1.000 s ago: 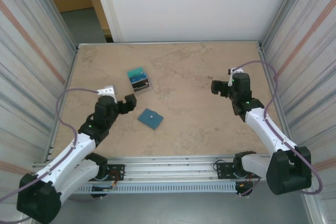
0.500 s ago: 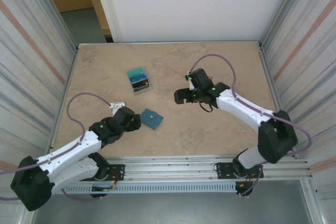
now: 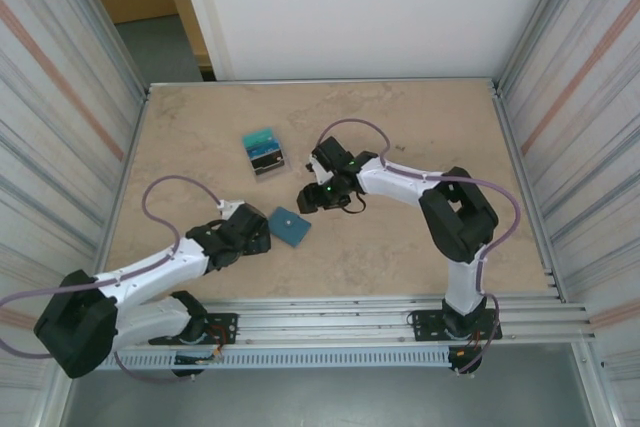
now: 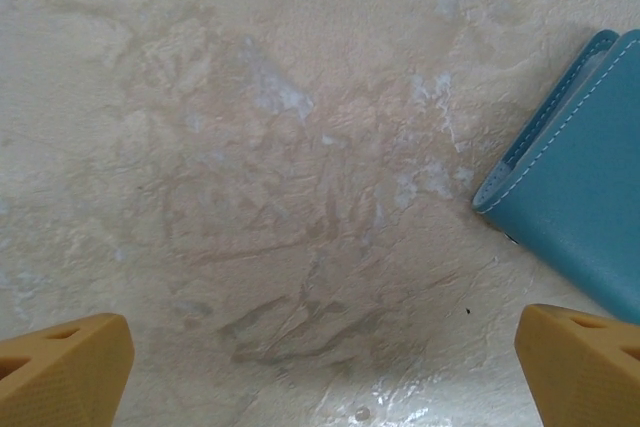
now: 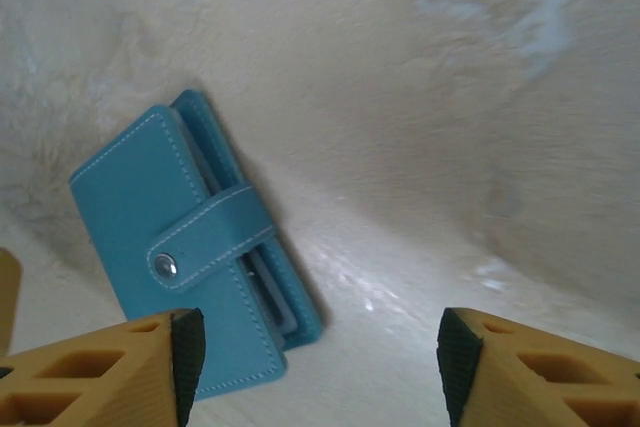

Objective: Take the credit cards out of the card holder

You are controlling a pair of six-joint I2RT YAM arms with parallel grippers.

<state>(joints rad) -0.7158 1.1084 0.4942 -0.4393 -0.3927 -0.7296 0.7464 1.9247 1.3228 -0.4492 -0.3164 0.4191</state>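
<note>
The card holder is a slate-blue wallet lying closed on the table, its strap snapped shut. Pale card edges show in its open side. A pile of teal and dark credit cards lies apart, further back. My left gripper sits low just left of the card holder, open, with bare table between its fingers. My right gripper hovers just behind and right of the card holder, open, with the wallet's corner near its left finger.
The marbled beige tabletop is walled by metal panels on the left and right. A white wall stands behind. The right arm's cable loops over the table's middle.
The right arm has swung left across the table to the card holder and its jaws have narrowed somewhat. The left arm has lowered and moved in beside the card holder.
</note>
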